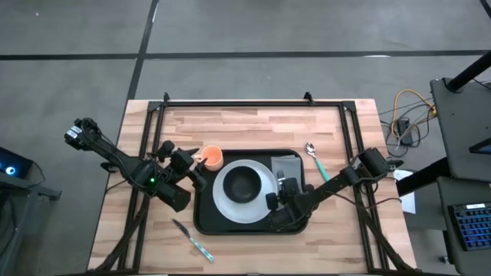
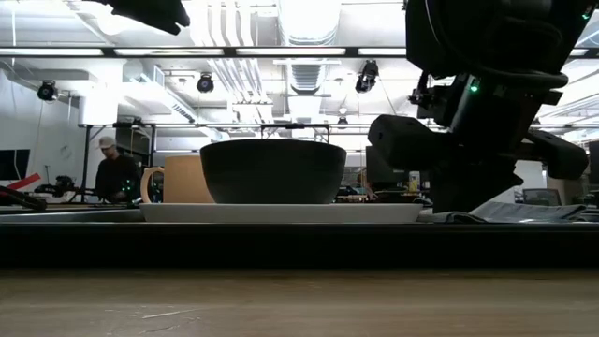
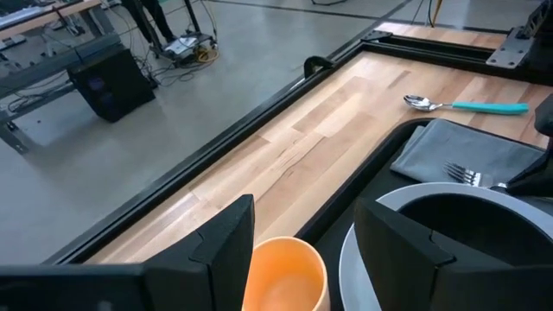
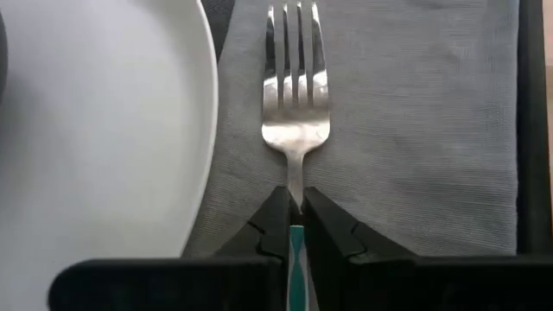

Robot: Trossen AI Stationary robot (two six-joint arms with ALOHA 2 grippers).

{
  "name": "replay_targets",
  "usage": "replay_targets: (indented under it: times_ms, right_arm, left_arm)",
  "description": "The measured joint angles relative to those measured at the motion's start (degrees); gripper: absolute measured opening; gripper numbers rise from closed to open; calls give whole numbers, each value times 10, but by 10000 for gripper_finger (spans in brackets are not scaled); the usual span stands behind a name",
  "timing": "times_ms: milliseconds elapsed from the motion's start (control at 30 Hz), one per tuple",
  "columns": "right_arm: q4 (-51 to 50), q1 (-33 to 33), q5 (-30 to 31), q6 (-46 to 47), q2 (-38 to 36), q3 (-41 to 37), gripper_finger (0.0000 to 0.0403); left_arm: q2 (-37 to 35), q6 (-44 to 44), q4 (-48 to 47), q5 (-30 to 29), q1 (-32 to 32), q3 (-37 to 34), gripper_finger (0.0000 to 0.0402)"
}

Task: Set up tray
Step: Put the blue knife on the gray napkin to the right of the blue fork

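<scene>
- Far left on my overhead feed, the teal-handled table knife [image 1: 193, 241] lies on the light wooden table [image 1: 253, 123], outside the tray's near left corner and not yet loaded.
- My left gripper [image 1: 192, 162] hangs over the small orange plastic cup [image 1: 212, 158], fingers spread with the cup's rim between them in its wrist view; nothing is gripped.
- The cup stands at the far left corner of the large black rectangular tray [image 1: 201, 218], which sits mid-table, long axis left to right.
- Centred on the tray is the round white plate [image 1: 227, 201] carrying the dark round bowl [image 1: 244, 184].
- Just right of the plate, my right gripper [image 1: 285, 192] is pinched on the neck of the steel fork [image 4: 295, 95]. The fork's length runs parallel to the plate's edge, tines pointing ahead of the fingers, lying on the flat grey cloth napkin [image 4: 415, 130].
- I judge the coming move is a release: the fork already seems laid flat.
- Further right, a teal-handled steel spoon [image 1: 315, 157] lies off the tray, nearest the right arm.
</scene>
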Motion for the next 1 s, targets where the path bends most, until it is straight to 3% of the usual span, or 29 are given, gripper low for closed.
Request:
replay_targets:
  times_ms: [600,1000]
  right_arm:
    - [-18,-57,46,-1,-31,-1,13]
    - [79,-84,64,-18,-31,-40,13]
  left_arm:
    - [0,0,0,15,0,0,180]
    - [0,16,0,15,0,-1,180]
